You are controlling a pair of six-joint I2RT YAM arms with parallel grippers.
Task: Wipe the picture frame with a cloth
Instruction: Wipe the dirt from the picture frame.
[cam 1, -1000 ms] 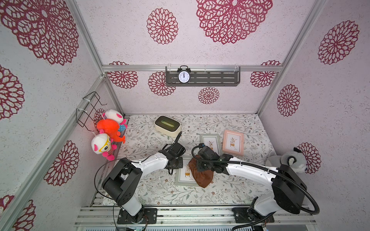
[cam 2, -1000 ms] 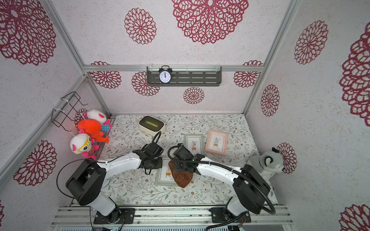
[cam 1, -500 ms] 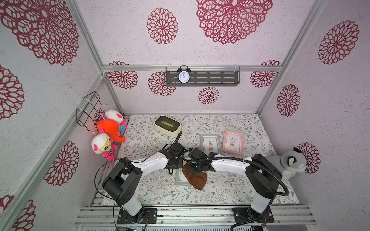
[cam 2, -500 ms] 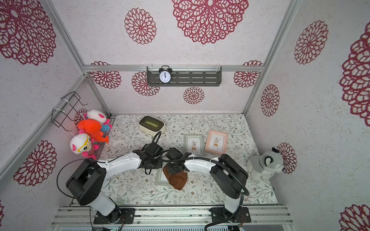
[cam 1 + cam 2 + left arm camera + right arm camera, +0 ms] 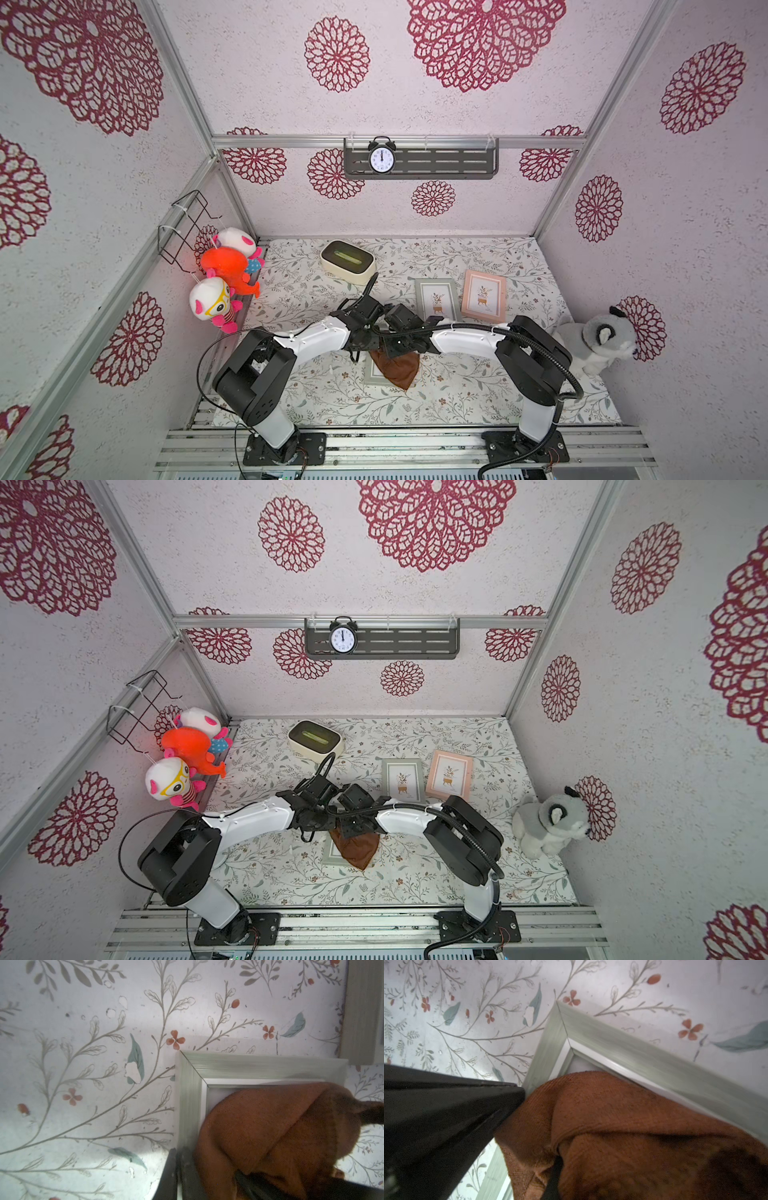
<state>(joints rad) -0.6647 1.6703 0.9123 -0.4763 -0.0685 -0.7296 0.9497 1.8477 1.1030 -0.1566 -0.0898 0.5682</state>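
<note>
We judged wiping under way: the right gripper point(image 5: 399, 351) clenched the cloth point(image 5: 397, 369) upon the picture frame point(image 5: 259, 1066), the left gripper point(image 5: 178, 1159) stood closed at its edge, and one corner lay uncovered.

Both arms bending inward, wrists meeting at lower centre in both top views. Left arm point(image 5: 316, 336) reaching in from lower left, left gripper point(image 5: 178, 1176) fingers pressing together, pointing down. Right arm point(image 5: 461, 338) reaching from lower right, right gripper point(image 5: 553, 1176) fingers pinching the cloth point(image 5: 623, 1126).
</note>
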